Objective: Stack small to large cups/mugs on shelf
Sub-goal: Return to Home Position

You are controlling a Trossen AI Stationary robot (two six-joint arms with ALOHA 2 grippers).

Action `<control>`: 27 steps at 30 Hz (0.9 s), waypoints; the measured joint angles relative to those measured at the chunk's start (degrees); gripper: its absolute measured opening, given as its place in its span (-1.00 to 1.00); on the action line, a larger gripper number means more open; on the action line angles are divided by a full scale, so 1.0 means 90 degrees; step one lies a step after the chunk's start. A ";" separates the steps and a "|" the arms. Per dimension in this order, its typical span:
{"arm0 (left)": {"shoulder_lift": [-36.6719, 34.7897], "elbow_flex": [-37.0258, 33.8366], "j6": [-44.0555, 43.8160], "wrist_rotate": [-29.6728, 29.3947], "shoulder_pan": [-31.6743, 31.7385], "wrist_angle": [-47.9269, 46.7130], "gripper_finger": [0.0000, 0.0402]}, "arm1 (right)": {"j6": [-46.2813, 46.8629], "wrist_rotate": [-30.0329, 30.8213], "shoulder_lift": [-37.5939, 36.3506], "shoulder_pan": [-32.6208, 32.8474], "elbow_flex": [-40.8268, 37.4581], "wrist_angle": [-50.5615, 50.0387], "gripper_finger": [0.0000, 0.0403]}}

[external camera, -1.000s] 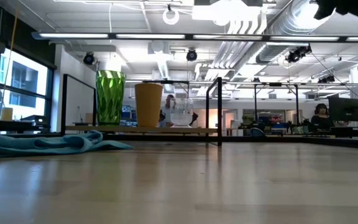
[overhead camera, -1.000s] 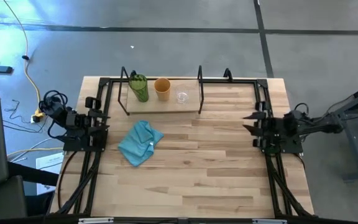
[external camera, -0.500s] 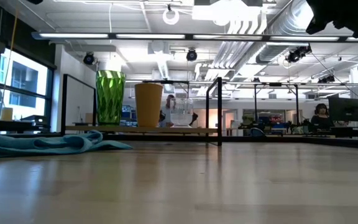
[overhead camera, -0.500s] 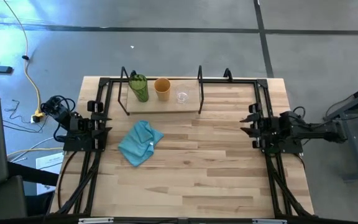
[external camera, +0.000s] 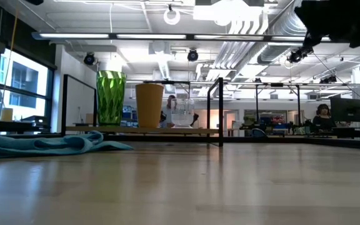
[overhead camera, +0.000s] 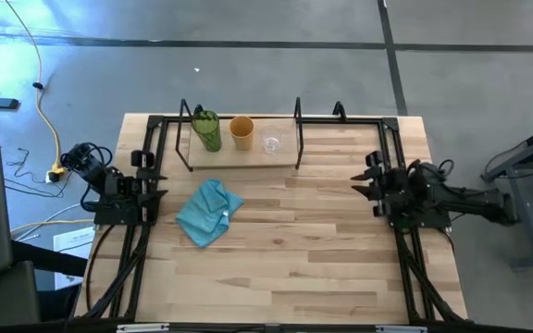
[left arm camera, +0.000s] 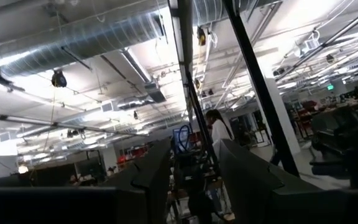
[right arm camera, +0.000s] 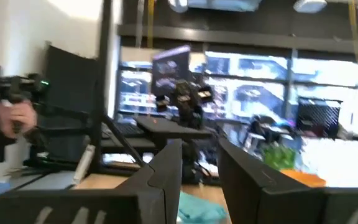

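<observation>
Risk: left gripper (overhead camera: 155, 180), right gripper (overhead camera: 361, 182), both part-open and empty, well apart from the shelf (overhead camera: 248, 159); a stray swing topples cups (overhead camera: 241, 129).

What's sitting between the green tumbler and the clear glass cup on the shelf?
The orange cup stands between them, seen in the high and low views.
</observation>
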 joint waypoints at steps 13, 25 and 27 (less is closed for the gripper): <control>0.0000 0.0000 -0.0761 -0.1041 -0.0002 -0.1094 -0.36 | 0.0293 0.0831 0.0000 -0.0148 0.0002 -0.1141 -0.55; 0.0000 0.0000 -0.1939 -0.1609 0.0000 -0.2169 -0.36 | 0.0577 0.1266 0.0002 -0.0138 0.0002 -0.1716 -0.55; 0.0000 0.0000 -0.2062 -0.1621 0.0000 -0.2223 -0.36 | 0.0604 0.1269 0.0002 -0.0083 -0.0031 -0.1663 -0.55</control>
